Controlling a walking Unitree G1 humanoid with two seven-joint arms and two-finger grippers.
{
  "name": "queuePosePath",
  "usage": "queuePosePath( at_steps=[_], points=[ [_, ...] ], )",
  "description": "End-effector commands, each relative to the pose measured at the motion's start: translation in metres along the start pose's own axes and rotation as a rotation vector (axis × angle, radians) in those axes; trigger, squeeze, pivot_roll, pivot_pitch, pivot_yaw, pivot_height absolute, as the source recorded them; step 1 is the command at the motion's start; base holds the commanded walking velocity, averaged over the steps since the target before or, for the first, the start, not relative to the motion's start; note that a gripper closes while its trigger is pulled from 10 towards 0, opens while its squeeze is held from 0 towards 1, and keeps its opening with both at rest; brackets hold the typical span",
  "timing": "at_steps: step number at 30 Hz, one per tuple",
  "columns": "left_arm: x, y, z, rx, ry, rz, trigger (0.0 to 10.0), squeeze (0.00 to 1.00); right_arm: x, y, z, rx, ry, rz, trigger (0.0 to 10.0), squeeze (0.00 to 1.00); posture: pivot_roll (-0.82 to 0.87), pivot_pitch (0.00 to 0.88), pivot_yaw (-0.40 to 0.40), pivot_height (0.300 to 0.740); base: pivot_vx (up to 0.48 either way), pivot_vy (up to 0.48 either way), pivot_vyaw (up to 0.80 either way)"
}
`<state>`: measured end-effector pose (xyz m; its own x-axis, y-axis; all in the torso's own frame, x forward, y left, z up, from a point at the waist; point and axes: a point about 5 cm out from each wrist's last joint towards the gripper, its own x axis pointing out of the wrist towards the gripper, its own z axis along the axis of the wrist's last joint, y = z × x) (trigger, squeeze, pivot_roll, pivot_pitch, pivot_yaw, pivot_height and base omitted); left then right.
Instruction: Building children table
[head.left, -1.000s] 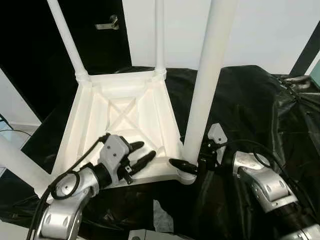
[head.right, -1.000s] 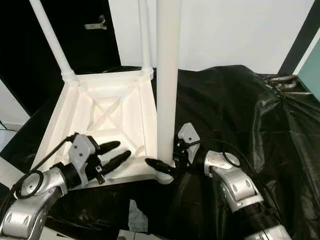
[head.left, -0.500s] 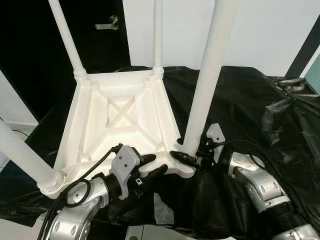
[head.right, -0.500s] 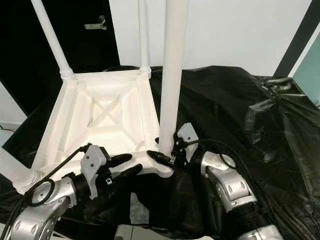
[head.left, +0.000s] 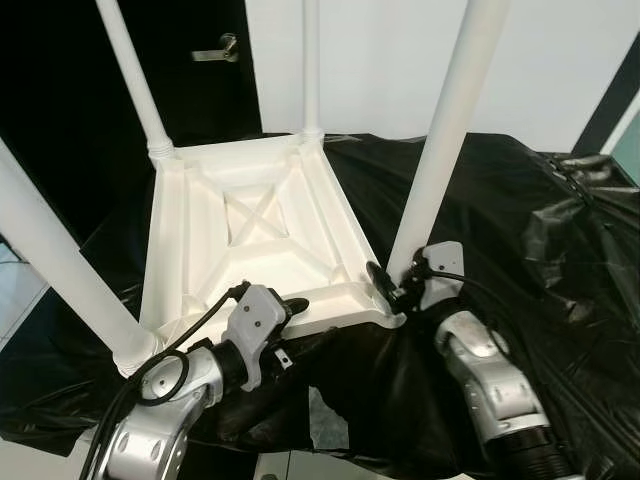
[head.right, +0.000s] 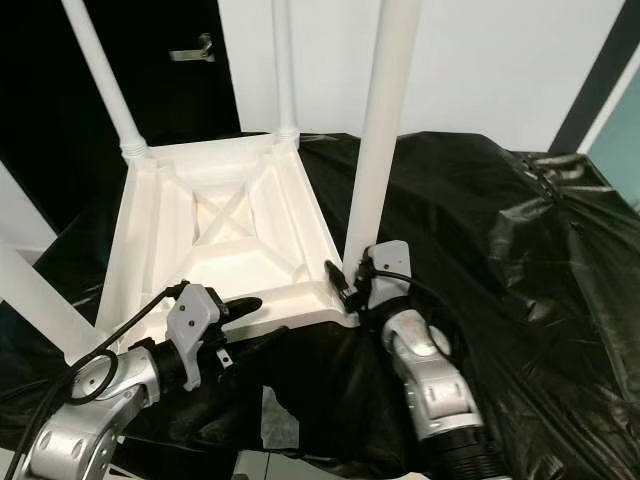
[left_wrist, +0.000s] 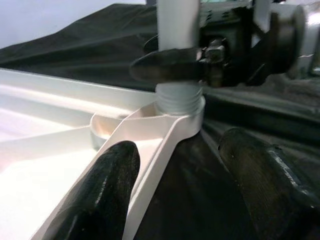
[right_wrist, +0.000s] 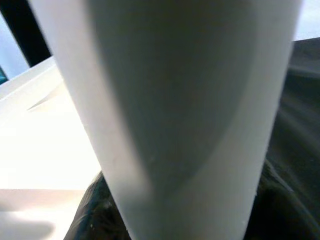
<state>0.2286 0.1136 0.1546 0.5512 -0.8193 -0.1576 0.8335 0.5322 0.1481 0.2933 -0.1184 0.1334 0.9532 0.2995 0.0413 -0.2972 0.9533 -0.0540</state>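
A white plastic children's table (head.left: 255, 240) lies upside down on a surface draped in black plastic sheeting (head.left: 520, 230), its ribbed underside with an X-shaped brace facing up and 4 round white legs standing up from its corners. The near-right leg (head.left: 450, 130) rises from a threaded socket at the table's near-right corner.

The right gripper (head.left: 383, 283) is at the base of that leg, just above the socket, with a black finger on either side of the leg and clamped against it; the right wrist view looks straight onto the leg (right_wrist: 190, 110) at very close range.

The left gripper (head.left: 290, 315) is at the table's near edge, left of the right gripper. Its fingers (left_wrist: 100, 195) are spread apart and straddle the white rim near that corner, 1 finger over the table's underside and the other over the black sheeting.

A dark door with a metal lever handle (head.left: 218, 48) stands at far left. No brand, label or writing is legible anywhere.
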Motion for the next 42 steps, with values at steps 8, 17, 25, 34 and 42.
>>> queuePosePath(
  at_steps=[8, 17, 25, 34, 42],
  points=[
    [0.007, 0.007, -0.001, 0.032, 0.016, 0.08, 10.0, 0.0, 0.008, 0.015, -0.003, 0.015, 0.015, -0.197, 10.0, 0.0, 0.07, 0.0, 0.015, 0.74, 0.0, 0.0, 0.0],
    [0.01, 0.004, -0.001, 0.044, 0.009, 0.073, 10.0, 0.0, 0.003, 0.01, 0.005, 0.021, -0.056, -0.209, 10.0, 1.0, 0.07, 0.0, 0.007, 0.74, 0.0, 0.0, 0.0],
    [0.009, 0.003, -0.003, 0.046, 0.017, 0.07, 10.0, 0.0, -0.009, -0.001, 0.01, 0.009, -0.099, -0.085, 10.0, 1.0, 0.07, 0.0, -0.006, 0.74, 0.0, 0.0, 0.0],
    [0.011, 0.002, -0.004, 0.045, 0.018, 0.071, 10.0, 0.0, -0.017, -0.022, 0.005, -0.036, -0.054, 0.252, 10.0, 0.0, 0.07, 0.0, -0.007, 0.74, 0.0, 0.0, 0.0],
    [0.015, 0.004, -0.004, 0.056, 0.013, 0.073, 10.0, 0.0, 0.004, -0.022, -0.007, -0.137, 0.022, 0.428, 10.0, 0.0, 0.08, 0.0, -0.016, 0.74, 0.0, 0.0, 0.0]
  ],
)
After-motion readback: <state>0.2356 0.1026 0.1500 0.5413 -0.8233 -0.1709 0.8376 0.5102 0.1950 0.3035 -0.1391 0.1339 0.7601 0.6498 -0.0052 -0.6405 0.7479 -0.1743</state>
